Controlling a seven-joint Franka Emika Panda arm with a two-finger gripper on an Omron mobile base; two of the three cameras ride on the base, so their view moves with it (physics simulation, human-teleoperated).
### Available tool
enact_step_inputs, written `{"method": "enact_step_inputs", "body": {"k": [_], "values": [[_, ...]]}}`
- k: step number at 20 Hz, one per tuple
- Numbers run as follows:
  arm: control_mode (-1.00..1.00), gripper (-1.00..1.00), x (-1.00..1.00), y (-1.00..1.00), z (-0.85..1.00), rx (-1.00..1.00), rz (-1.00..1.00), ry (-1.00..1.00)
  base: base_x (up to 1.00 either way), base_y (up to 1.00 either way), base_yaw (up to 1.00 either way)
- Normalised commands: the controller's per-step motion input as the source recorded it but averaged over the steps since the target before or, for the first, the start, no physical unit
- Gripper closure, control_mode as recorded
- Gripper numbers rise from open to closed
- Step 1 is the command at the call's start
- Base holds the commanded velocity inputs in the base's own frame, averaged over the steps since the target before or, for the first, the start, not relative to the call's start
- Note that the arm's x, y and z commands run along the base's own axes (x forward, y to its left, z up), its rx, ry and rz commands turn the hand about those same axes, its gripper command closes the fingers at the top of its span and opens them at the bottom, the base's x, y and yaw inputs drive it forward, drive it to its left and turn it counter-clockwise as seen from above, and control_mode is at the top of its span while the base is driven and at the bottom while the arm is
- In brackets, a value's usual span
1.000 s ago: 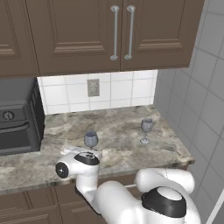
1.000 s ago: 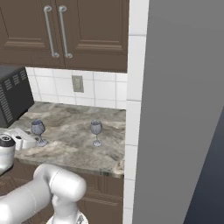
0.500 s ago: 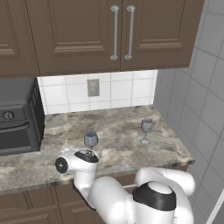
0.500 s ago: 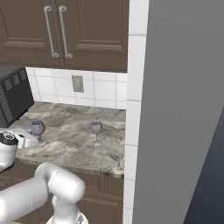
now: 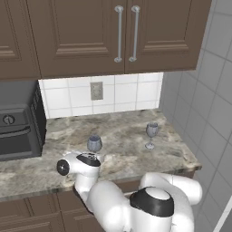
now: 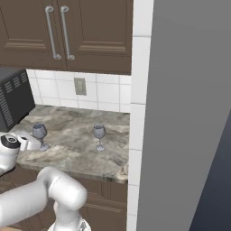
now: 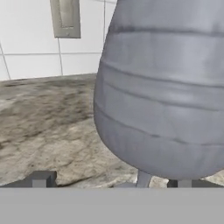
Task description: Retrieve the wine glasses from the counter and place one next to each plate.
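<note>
Grey-brown marbled stone counter runs under dark brown wall cabinets with paired silver bar handles, backed by white square tiles and a grey outlet plate. Black microwave oven sits at the counter's left end, well apart from the glasses.

Two small clear, grey-blue stemmed wine glasses stand upright on the stone. Near wine glass sits toward the front edge, left of centre; far wine glass stands to its right, closer to the grey side wall. The two are well apart. In the right base view the same pair reads as near glass at left and far glass mid-counter.

White arm bends low over the counter's front edge, its hand directly before the near glass. Two-finger gripper is at stem level: in the hand view the rounded bowl looms large above, the thin stem dropping between the two dark fingertips. Jaws stand spread wide, one tip on either side of the stem, with a clear gap on the left side; contact on the right side cannot be told. Nothing is gripped. Glass foot is hidden at the bottom of that view.
</note>
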Motion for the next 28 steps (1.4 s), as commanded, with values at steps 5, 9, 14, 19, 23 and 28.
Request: {"method": "enact_step_inputs", "body": {"k": [5, 9, 14, 19, 23, 28], "values": [[-1.0, -1.0, 0.04, 0.0, -0.23, 0.0, 0.0, 0.06, 0.0, 0.0, 0.0], [-1.0, -1.0, 0.1, -0.02, -0.18, 0.0, 0.0, 0.03, 0.0, 0.0, 0.0], [-1.0, -1.0, 0.06, -0.04, -0.02, 0.0, 0.0, 0.0, 0.0, 0.0, 0.0], [-1.0, -1.0, 0.03, -0.02, -0.07, 0.0, 0.0, 0.0, 0.0, 0.0, 0.0], [-1.0, -1.0, 0.14, -0.03, -0.06, 0.0, 0.0, 0.0, 0.0, 0.0, 0.0], [-1.0, -1.0, 0.25, -0.15, 0.0, 0.0, 0.0, 0.0, 0.0, 0.0, 0.0]]}}
